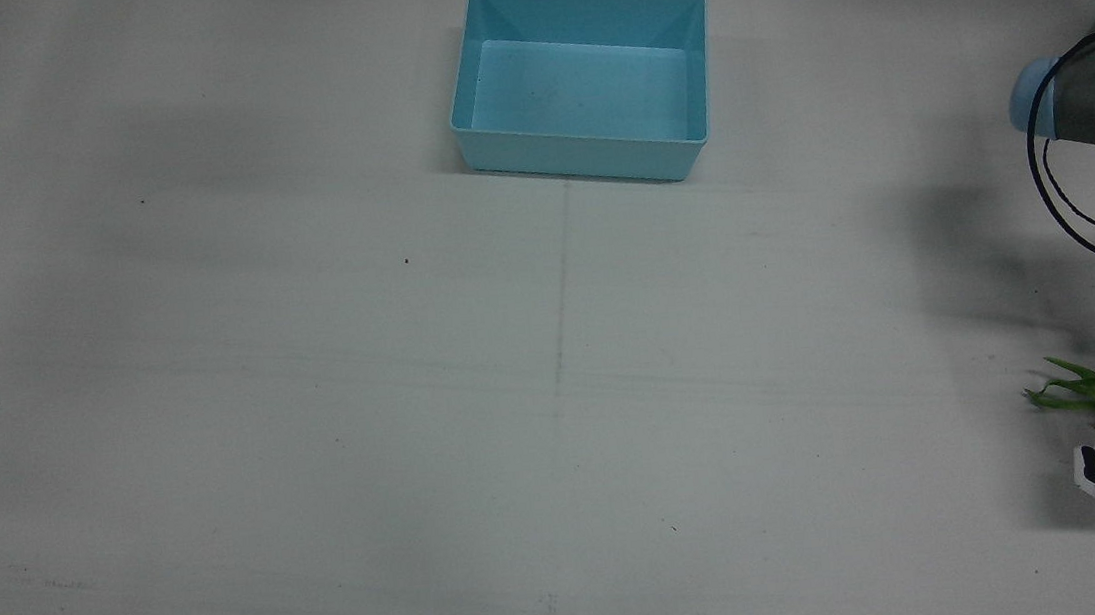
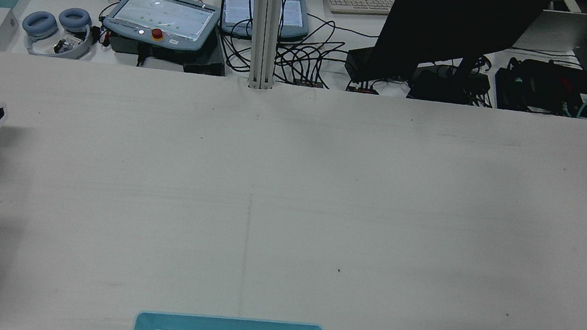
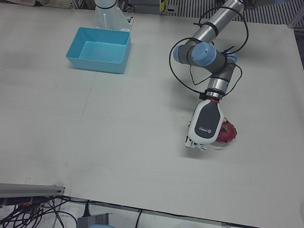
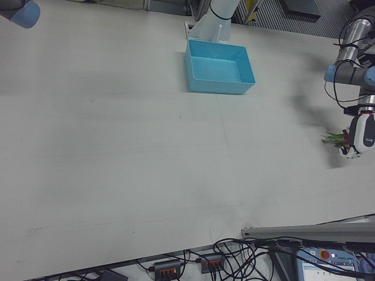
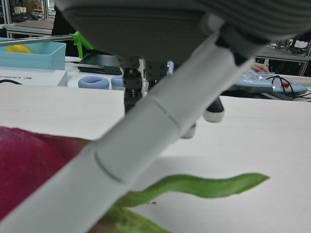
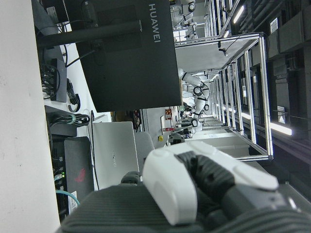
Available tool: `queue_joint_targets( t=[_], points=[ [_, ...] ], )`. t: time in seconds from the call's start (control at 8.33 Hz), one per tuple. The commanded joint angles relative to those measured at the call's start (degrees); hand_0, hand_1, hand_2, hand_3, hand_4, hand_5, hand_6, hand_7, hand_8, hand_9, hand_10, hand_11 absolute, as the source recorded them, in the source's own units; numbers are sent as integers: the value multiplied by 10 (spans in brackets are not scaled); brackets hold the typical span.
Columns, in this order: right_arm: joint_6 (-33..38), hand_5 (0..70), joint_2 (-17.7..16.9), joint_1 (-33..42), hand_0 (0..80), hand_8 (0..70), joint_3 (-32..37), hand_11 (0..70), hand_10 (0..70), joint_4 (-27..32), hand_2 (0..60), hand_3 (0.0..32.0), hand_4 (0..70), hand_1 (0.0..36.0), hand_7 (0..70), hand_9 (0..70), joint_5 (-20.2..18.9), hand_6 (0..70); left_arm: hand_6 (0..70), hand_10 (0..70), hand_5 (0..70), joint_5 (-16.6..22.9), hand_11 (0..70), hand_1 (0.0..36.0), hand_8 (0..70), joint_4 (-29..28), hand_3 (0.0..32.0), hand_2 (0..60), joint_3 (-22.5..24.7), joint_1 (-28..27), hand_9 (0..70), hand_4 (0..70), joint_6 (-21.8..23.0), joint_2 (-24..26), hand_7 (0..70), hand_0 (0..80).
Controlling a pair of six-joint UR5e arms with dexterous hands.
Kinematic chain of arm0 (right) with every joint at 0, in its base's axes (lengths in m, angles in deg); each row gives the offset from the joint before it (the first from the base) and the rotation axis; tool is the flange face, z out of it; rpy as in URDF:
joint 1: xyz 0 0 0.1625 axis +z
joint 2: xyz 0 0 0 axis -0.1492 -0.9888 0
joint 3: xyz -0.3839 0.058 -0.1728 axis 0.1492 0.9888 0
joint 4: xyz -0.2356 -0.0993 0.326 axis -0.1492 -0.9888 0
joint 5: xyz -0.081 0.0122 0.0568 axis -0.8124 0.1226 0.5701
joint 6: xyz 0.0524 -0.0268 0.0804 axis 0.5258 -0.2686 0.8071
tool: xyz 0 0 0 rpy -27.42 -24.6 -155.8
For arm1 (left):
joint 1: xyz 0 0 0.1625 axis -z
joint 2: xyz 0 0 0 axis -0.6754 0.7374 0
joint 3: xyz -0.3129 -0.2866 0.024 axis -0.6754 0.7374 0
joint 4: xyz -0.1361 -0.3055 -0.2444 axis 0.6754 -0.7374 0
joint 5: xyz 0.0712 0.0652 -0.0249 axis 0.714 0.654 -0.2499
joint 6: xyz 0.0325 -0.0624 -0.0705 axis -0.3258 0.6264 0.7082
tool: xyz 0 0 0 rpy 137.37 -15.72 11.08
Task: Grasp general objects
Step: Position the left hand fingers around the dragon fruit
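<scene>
Fingers (image 3: 194, 144): white with dark segments, belonging to the left hand (image 3: 205, 124), pointing down toward the operators' edge of the worktop. They reach over and past the fruit; whether they are closed on it or merely draped above it cannot be told from any view. In the left hand view one finger crosses in front of the fruit's red skin, with the others hanging beyond, apart from one another.

Task item: a magenta-red dragon fruit with green leafy scales (image 3: 225, 133), lying on the white worktop (image 3: 118, 118) far out on the robot's left side, partly under the hand. Its green tips (image 1: 1068, 390) poke out toward the table's centre.

Receptacle: a light blue rectangular plastic bin (image 1: 581, 83), empty, well apart from the fruit, near the pedestals.

Right hand (image 6: 194, 184): seen only in its own camera, raised, holding nothing visible; state of the fingers uncertain.

Risks, as judged: the rounded, smooth-skinned fruit may roll away if the fingers close off-centre; a pinch on the soft scales alone would likely slip or tear; the fruit sits well in from the worktop's side edge, so a push could hardly send it off.
</scene>
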Motion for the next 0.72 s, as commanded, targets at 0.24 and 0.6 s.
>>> queue_joint_targets(
  t=[0.24, 0.6],
  points=[
    [0, 0, 0, 1, 0, 0, -1, 0, 0, 0, 0, 0, 0, 0, 0, 0, 0, 0, 0, 0, 700, 12, 0, 360, 0, 55, 0, 600, 87, 42, 18, 0, -48, -18, 160, 800],
    [0, 0, 0, 1, 0, 0, -1, 0, 0, 0, 0, 0, 0, 0, 0, 0, 0, 0, 0, 0, 700, 10, 0, 360, 0, -22, 18, 600, 84, 39, 21, 0, -79, -73, 179, 800]
  ],
)
